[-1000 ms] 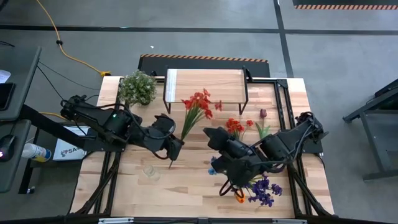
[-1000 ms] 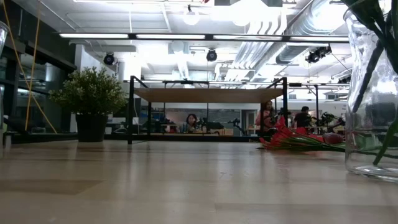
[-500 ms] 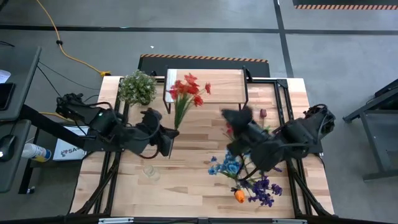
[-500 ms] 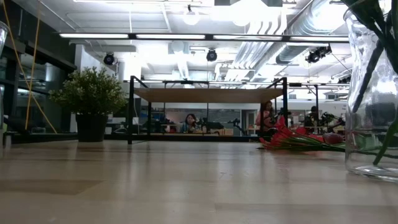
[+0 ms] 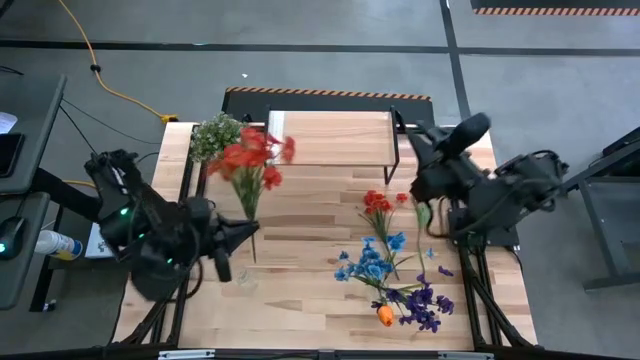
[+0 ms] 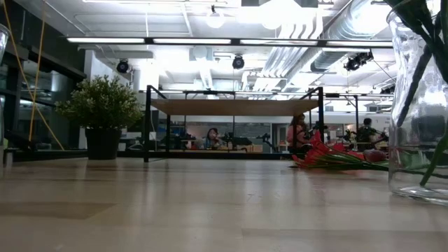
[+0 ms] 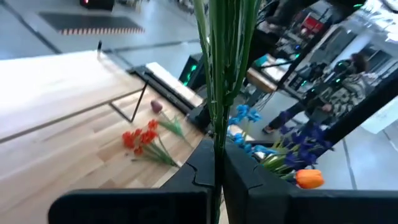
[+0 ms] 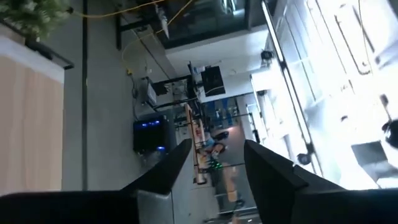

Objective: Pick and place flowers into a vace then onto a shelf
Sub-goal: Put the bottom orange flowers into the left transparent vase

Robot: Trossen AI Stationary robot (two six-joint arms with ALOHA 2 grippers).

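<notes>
Your bunch of red artificial flowers on long green stems (image 5: 250, 165) is in the left claw (image 5: 243, 229), lifted above the left half of the worktop. Its long axis runs near to far in the high view: stems low at the claw, blooms toward the far edge, just beside the bushy pale-green potted plant (image 5: 212, 135). In the left wrist view the claw's two dark fingers (image 7: 193, 171) are pressed tight on the stems (image 7: 219, 74).

On the light wooden worktop (image 5: 300, 300), right of centre, lie loose flowers: small red blooms (image 5: 378, 203), blue ones (image 5: 365, 263), purple ones (image 5: 425, 305), an orange tulip (image 5: 385, 316) near the front edge and a dark red tulip (image 5: 423, 183) by the right arm. A clear glass vase (image 5: 241, 274) stands just in front of the left claw.

The low shelf with the light plank top and black legs (image 5: 340, 135) sits at the far edge, its top bare. The right claw (image 8: 214, 163) is raised over the far right corner, fingers parted and holding nothing.
</notes>
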